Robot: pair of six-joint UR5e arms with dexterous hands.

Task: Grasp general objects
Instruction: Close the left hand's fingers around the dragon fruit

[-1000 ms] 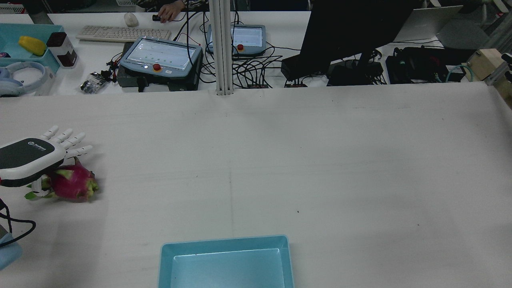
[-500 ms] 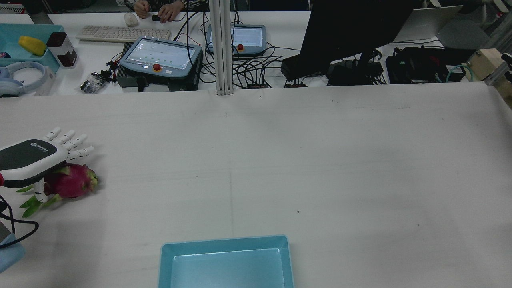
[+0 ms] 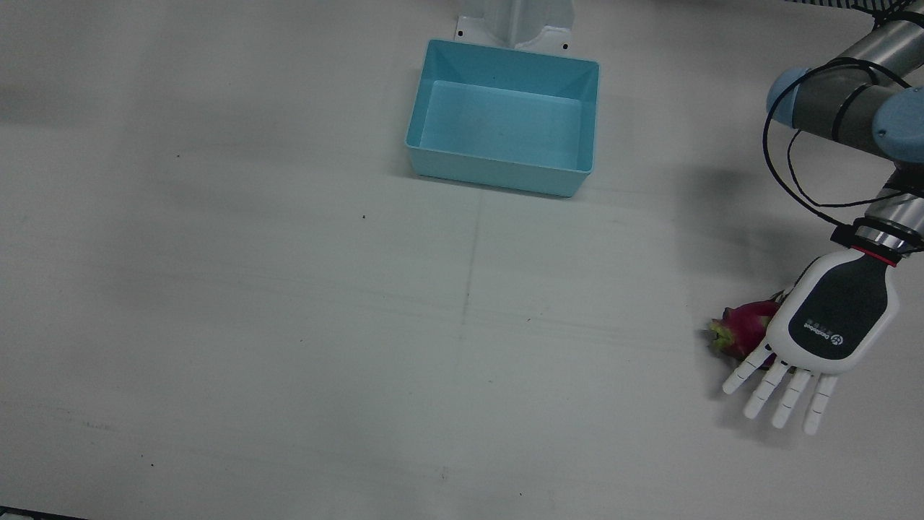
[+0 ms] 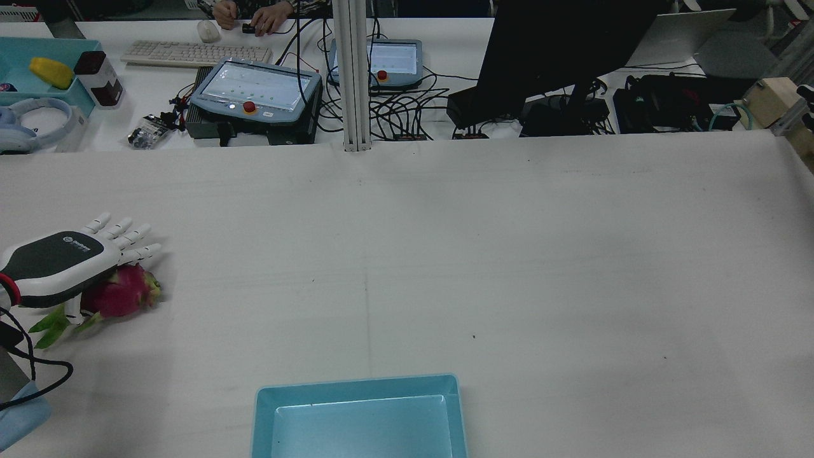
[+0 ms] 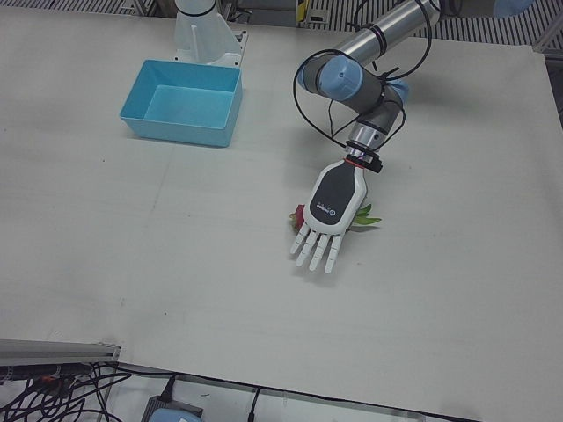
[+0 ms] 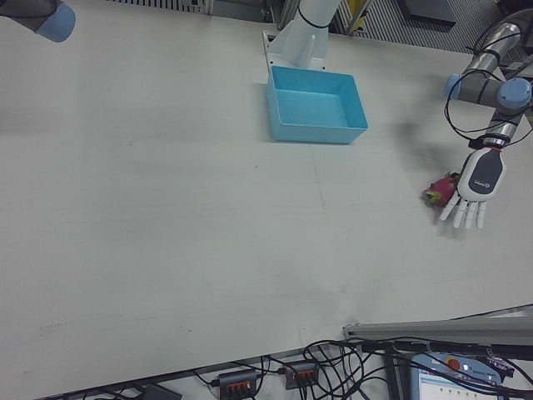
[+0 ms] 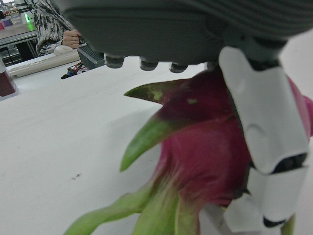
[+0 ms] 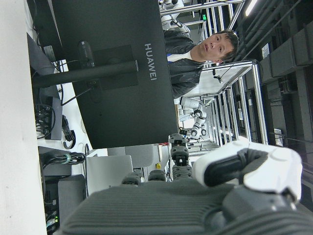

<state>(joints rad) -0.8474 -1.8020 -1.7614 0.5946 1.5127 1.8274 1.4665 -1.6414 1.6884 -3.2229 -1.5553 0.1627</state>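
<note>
In the front view the bin sits at 12 o'clock on the table, empty. The dragon fruit lies far off at about 4 o'clock, well in from the table's edges, well apart from the bin. The left hand is tilted, low against the fruit; the fingers reach straight out past it. In the left hand view the thumb lies against the fruit's side, but nothing is curled round it, so the hand is released and grasps nothing yet.

The right hand shows only in its own view, away from the table, and I cannot tell how its fingers stand.

The fruit looks fairly heavy for its size, firm, egg-shaped and likely to roll. Its skin seems smooth, and the green scales are limp, a poor hold. Best take it round the thick red middle, fingers on one side, thumb opposite.
</note>
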